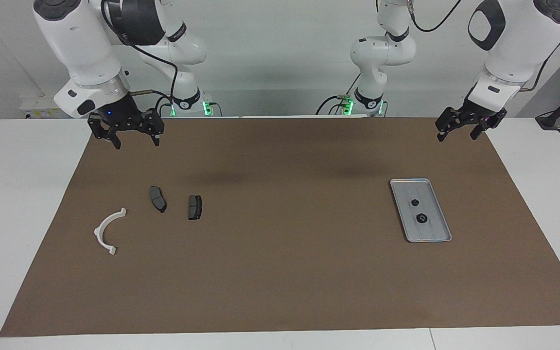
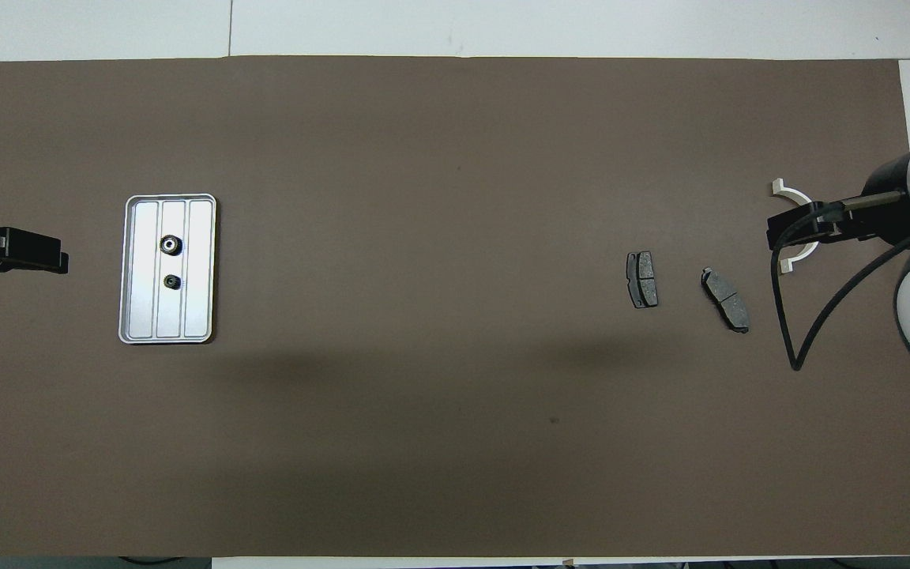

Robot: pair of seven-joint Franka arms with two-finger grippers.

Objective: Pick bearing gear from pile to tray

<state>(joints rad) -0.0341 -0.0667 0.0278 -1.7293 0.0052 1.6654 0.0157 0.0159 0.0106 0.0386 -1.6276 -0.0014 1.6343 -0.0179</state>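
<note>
In the overhead view the right arm (image 2: 858, 221) hides the middle of the white arc (image 2: 780, 187); the left gripper (image 2: 9, 251) runs off the edge.
</note>
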